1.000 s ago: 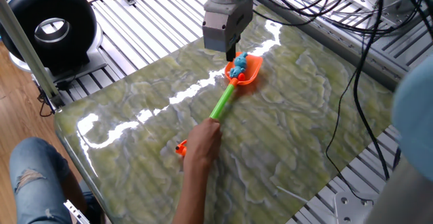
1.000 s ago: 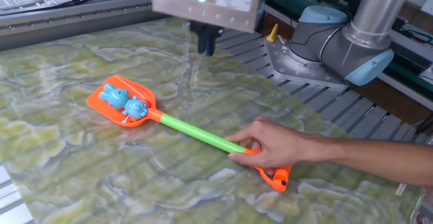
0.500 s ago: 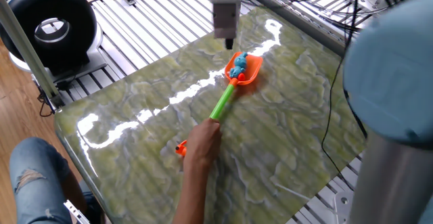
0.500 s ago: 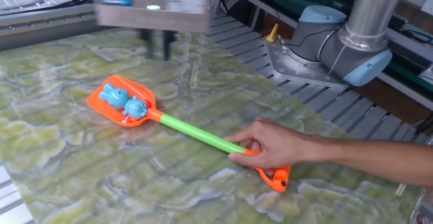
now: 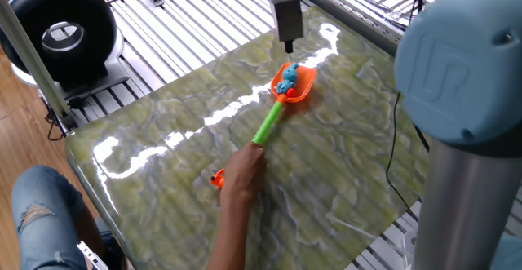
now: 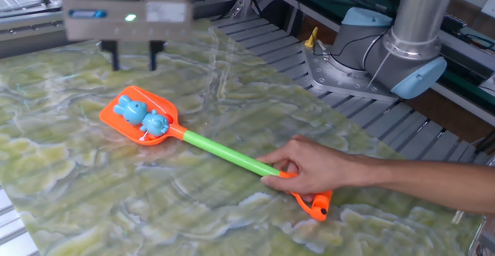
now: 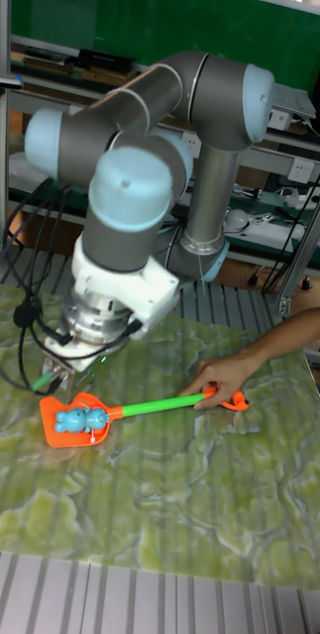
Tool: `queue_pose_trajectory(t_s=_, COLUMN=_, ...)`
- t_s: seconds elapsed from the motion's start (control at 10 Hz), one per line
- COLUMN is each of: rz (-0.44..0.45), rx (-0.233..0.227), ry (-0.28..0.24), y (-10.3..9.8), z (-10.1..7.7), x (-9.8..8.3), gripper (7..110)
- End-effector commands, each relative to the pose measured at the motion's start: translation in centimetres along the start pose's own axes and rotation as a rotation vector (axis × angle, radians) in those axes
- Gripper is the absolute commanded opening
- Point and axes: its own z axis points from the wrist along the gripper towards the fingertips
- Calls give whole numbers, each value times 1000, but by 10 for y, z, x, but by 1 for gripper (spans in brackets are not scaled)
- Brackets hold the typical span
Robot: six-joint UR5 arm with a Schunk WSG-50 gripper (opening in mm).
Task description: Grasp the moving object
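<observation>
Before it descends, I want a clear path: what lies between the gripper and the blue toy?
Nothing: in the other fixed view, the gripper hangs open above the blue toy, only bare scoop rim between.

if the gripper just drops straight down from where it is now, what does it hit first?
Probably the toy. In the other fixed view the open gripper hangs above the orange scoop head, where the blue figure lies. Depth is unclear; it might clip the scoop rim.

Light-blue lumpy toy figure [image 6: 145,115] lying in orange scoop head [image 6: 116,117].
</observation>
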Motion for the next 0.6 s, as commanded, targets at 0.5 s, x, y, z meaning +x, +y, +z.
queue_pose_trajectory(t_s=0.5, rz=-165, rx=-18, ry=-15, y=34, z=25, x=-21, gripper=44)
